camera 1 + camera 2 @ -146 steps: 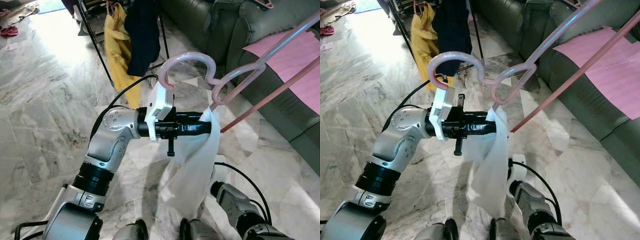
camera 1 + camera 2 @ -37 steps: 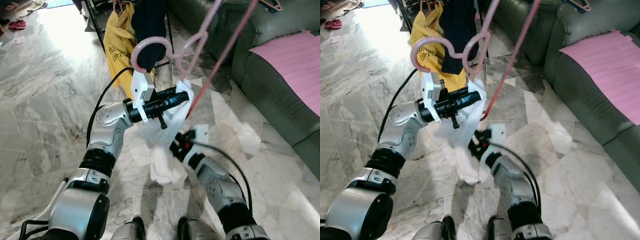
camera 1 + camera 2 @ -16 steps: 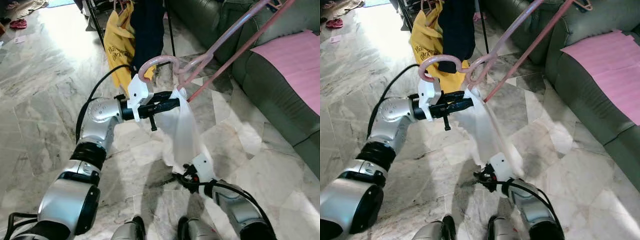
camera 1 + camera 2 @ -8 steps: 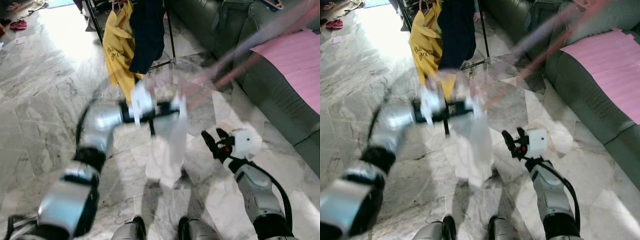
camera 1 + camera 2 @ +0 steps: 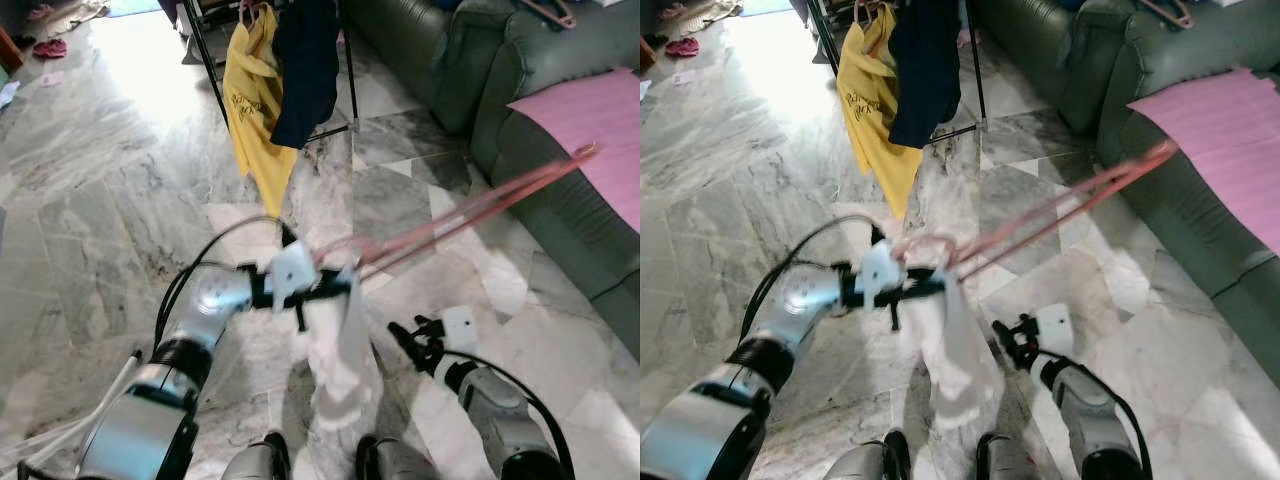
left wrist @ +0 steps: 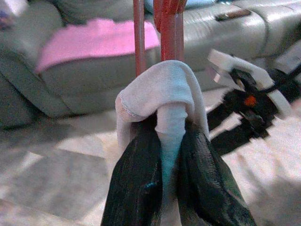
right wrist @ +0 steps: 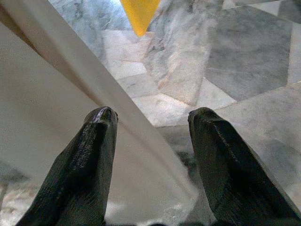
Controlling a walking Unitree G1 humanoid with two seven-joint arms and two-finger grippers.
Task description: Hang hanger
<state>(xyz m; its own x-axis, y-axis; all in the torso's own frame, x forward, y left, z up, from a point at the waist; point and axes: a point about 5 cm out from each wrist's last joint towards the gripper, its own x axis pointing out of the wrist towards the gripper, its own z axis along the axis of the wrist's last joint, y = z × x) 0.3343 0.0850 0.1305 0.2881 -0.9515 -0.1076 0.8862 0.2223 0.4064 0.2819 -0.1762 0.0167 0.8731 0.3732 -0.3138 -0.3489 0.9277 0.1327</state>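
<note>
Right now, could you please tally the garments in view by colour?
Yellow garment hanging on the black rack: 1
Dark navy garment hanging beside it: 1
White cloth on the pink plastic hanger, clamped in the left gripper: 1
Total: 3

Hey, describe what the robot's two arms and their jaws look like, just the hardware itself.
Both arms are silver metal with black ring joints. The left arm carries a white block at the wrist and a looping black cable. The right arm has a white wrist housing with a small red-orange spot and its own black cable. The left gripper and right gripper each have two long, glossy black, tapering jaws.
</note>
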